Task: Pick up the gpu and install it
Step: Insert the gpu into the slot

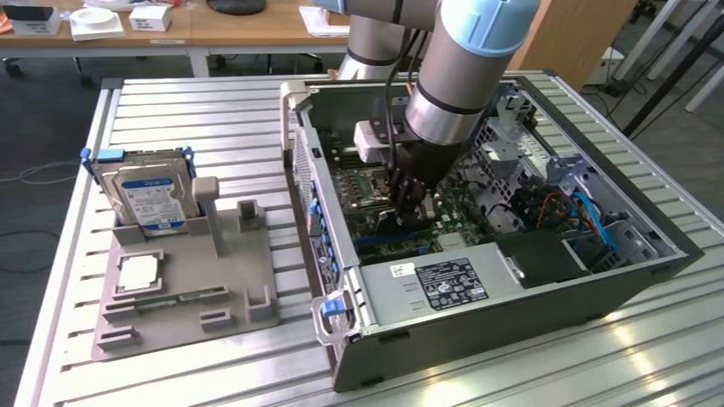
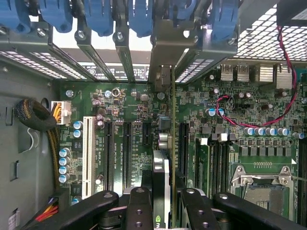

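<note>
My gripper (image 1: 409,202) reaches down into the open computer case (image 1: 339,254), over the motherboard. It is shut on the gpu (image 2: 161,175), a thin black card seen edge-on between the two black fingers (image 2: 139,208). The card stands upright across the green motherboard (image 2: 129,103). It lies along a black expansion slot, and its metal end bracket (image 2: 163,76) sits at the rear slot openings of the case. Whether the card's edge is seated in the slot is hidden by the card itself. In the exterior view the arm covers most of the card.
A silver hard drive (image 1: 147,199) stands in a grey fixture (image 1: 186,292) at the exterior view's left, with a processor chip (image 1: 138,273) lying on it. Inside the case are the power supply (image 1: 453,284), the CPU socket (image 2: 261,184), a red cable (image 2: 283,103) and blue slot clips (image 2: 139,17).
</note>
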`<state>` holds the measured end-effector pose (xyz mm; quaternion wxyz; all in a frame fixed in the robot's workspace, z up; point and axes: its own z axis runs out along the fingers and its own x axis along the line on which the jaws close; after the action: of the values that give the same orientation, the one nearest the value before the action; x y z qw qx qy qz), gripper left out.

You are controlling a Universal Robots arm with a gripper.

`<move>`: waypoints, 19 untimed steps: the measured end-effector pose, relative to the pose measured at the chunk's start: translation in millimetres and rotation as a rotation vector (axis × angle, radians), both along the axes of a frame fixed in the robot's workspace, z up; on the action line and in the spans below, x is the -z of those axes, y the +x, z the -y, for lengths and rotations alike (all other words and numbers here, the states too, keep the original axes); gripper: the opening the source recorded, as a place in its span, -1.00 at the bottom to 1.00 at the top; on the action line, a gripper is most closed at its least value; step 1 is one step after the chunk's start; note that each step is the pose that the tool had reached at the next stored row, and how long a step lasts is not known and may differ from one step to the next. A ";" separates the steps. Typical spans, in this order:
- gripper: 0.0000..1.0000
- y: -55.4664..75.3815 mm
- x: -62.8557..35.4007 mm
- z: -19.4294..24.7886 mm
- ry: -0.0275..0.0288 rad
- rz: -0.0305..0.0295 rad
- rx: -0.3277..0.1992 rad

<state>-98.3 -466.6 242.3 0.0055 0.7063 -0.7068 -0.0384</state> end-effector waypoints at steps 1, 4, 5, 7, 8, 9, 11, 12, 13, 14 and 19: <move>-0.45 0.0 0.0 0.0 0.0000 0.0000 0.000; -0.45 0.0 0.0 0.0 0.0001 0.0000 0.000; -0.45 0.0 0.0 0.0 0.0001 0.0000 0.000; -0.45 -0.2 0.0 0.0 0.0000 0.0000 0.000; -0.45 -0.2 0.0 0.0 0.0000 0.0000 0.000; -0.45 -0.2 0.1 -0.2 0.0001 0.0000 0.000; -0.45 -0.2 0.1 -0.4 0.0000 0.0000 0.000; -0.45 -0.2 0.1 -0.4 0.0000 0.0000 0.000; -0.45 -0.2 0.1 -0.4 0.0000 0.0000 0.000; -0.45 0.2 0.0 -0.4 0.0000 -0.0003 0.000; -0.45 1.6 0.0 -0.5 0.0000 -0.0004 0.000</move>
<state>-96.7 -466.2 242.2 0.0057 0.7063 -0.7068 -0.0386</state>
